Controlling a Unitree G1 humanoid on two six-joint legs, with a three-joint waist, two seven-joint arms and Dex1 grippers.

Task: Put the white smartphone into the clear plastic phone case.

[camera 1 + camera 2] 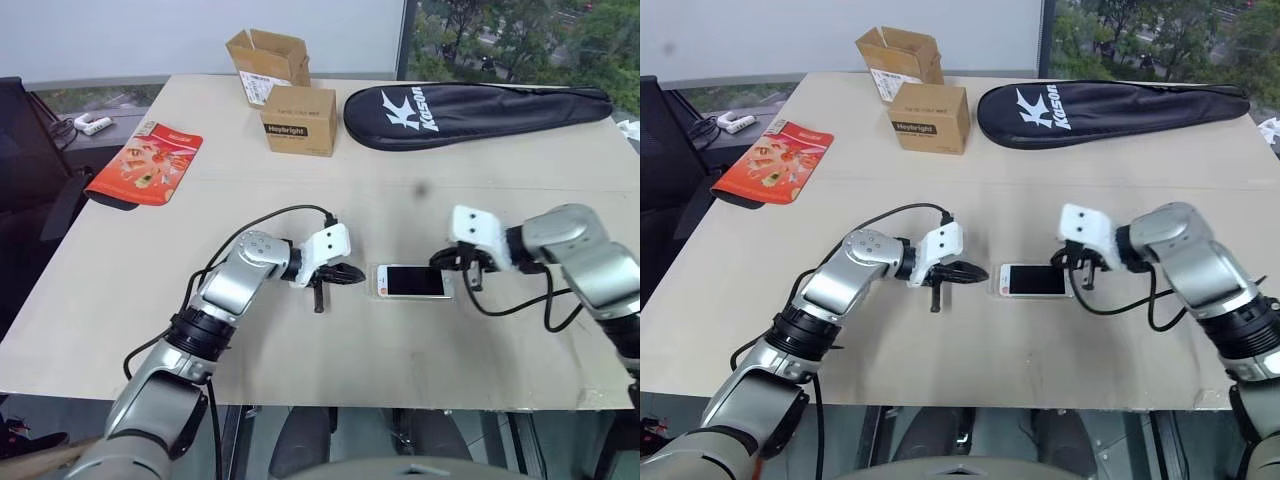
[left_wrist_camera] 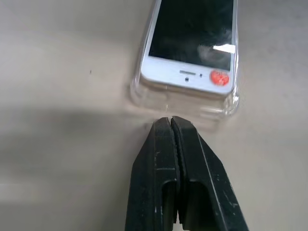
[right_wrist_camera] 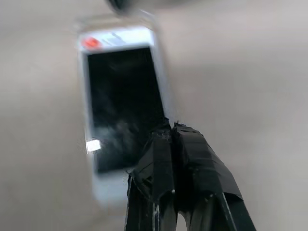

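Your white smartphone lies in the clear plastic phone case at frame centre — both grippers pinched together, flanking it. "Heybright" box and "Kason" bag sit upper frame; bare worktop around.

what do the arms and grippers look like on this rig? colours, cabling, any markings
Both arms are silver-grey metal with rounded joint housings and black rings between segments. Each wrist carries a white boxy block, with a loose black cable looping from it back along the arm. The left gripper and right gripper each have two slim black fingers, matte with scuffed edges. No markings visible on them.
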